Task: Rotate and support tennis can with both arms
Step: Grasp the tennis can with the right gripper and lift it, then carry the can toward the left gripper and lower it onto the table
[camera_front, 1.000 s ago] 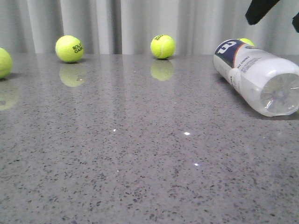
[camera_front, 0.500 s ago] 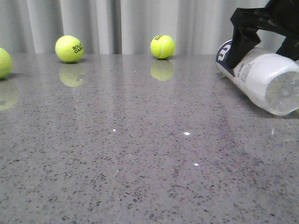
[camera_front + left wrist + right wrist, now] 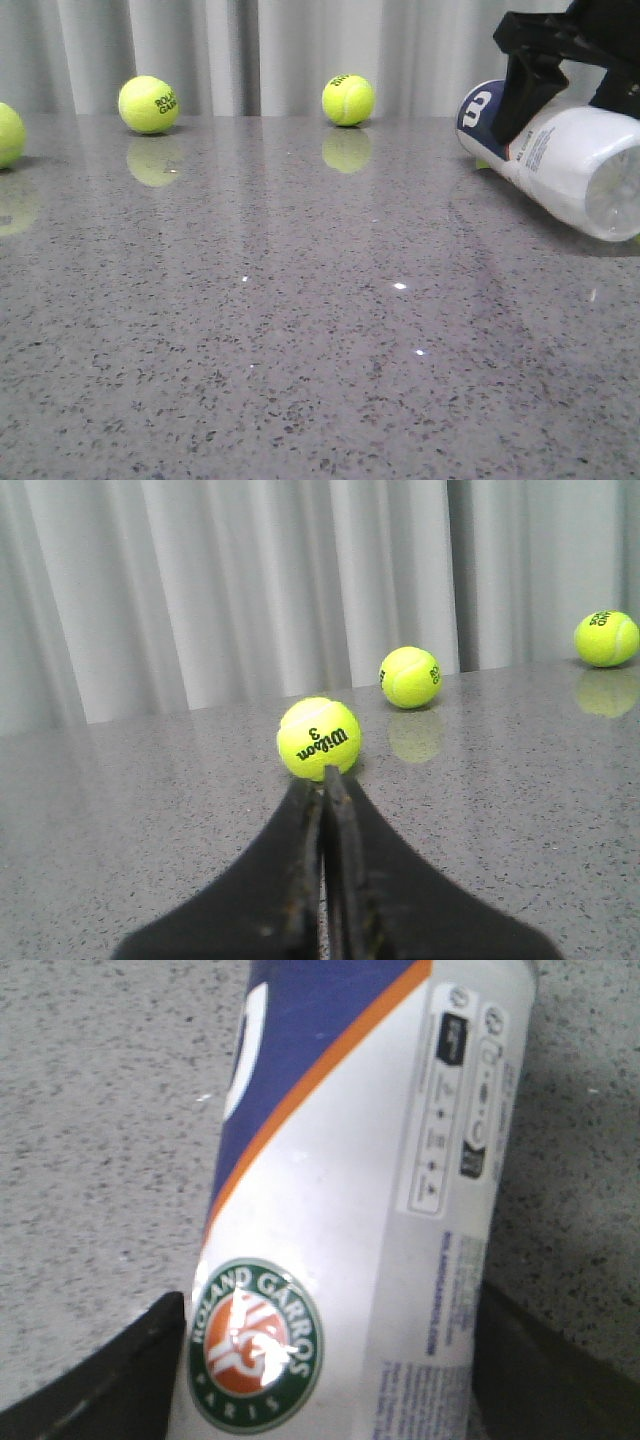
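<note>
Two arms | R gripper [image 3: 565,75] straddles tennis can [image 3: 560,160], grip unclear | L gripper [image 3: 325,780] fingers together

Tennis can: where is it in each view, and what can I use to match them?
Front: tennis can lies on its side at far right, right hand straddling it.
Left wrist: not in view.
Right wrist: tennis can fills the centre between the fingers.
Shared landmark: navy label with white W.
</note>
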Controlling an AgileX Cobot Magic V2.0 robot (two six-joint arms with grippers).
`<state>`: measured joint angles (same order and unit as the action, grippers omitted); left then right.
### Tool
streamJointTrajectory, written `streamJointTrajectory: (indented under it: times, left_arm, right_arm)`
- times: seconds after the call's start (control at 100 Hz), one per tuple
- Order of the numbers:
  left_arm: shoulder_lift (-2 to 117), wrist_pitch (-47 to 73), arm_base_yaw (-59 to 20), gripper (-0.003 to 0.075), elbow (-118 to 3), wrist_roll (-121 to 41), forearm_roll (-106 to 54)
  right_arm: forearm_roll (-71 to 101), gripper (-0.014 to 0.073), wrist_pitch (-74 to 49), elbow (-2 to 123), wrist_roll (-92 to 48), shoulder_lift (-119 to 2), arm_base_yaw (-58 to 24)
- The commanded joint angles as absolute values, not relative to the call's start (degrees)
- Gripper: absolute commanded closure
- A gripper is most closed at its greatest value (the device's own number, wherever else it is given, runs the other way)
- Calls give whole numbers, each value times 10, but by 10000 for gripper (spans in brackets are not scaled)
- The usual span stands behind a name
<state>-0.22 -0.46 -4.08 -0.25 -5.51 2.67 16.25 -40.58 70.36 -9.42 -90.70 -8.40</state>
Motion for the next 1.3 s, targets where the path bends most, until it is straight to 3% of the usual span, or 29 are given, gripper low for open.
streamJointTrajectory:
  times: [0.0,0.23,0.73,1.14,1.29]
  left_arm:
    - [-23,-52,-39,741,26,-51,23]
    - [-23,-52,-39,741,26,-51,23]
    - [-23,-52,-39,741,26,-51,23]
    - [-23,-52,-39,741,26,-51,23]
    - [-23,-52,-39,741,26,-51,23]
  right_arm:
    - [168,396,-428,760,-104,-866,-83]
    - [170,396,-535,882,-230,-865,-125]
    - [170,396,-503,900,-711,-938,-268]
    - [170,393,-491,899,-771,-1008,-296]
    - [170,275,-492,899,-771,-1009,-296]
